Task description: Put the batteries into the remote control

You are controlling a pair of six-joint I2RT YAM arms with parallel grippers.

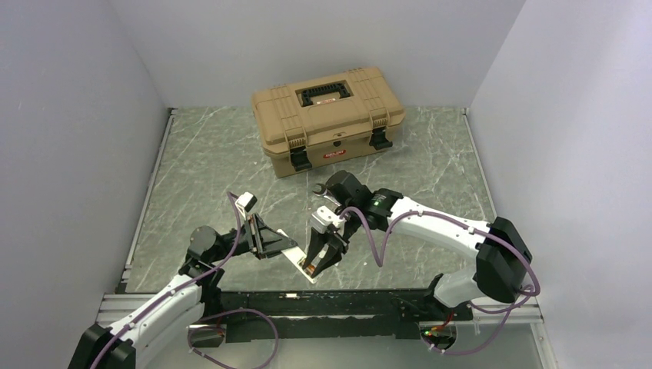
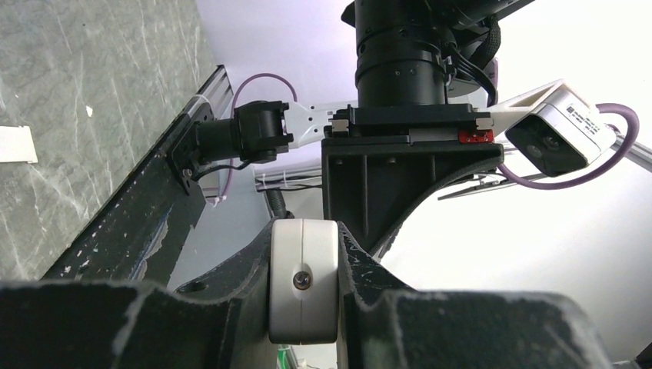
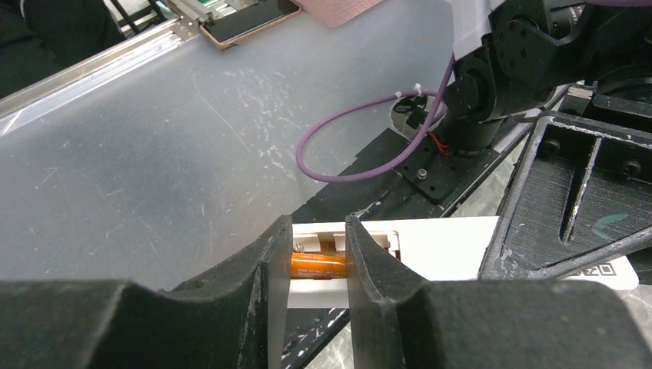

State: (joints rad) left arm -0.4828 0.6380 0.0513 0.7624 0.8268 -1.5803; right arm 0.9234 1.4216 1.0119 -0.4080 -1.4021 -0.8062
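Two hands met over the near part of the bench (image 1: 207, 177), well apart from the tan toolbox (image 1: 328, 119) at the back. Found the left hand (image 1: 273, 241) clenched on one end of the remote control (image 1: 294, 254), held tilted, with its open recess (image 3: 384, 238) turned toward the other arm; could not tell whether the low end touched the bench. Saw in the left wrist view the white end pinched tight between two black fingers (image 2: 231, 307). Found the right hand (image 1: 321, 260) set on the other end of the remote control, its fingers (image 3: 254, 300) standing on both sides of an orange battery (image 3: 319, 265) but part open, so judged this hand as not gripping the battery. Lay inside the recess by the look of the right wrist view, but could not tell whether fully seated or only resting on the edge. Saw no second battery in any view. Judged the step in hand as the seating of a battery into the recess, somewhere in the middle of the task. Called, as next move, for a gentle push down into the recess, with the left hand firm as counter-hold, and only after that for a straight retreat of the right fingers upward. Needed also care with polarity, not readable here.
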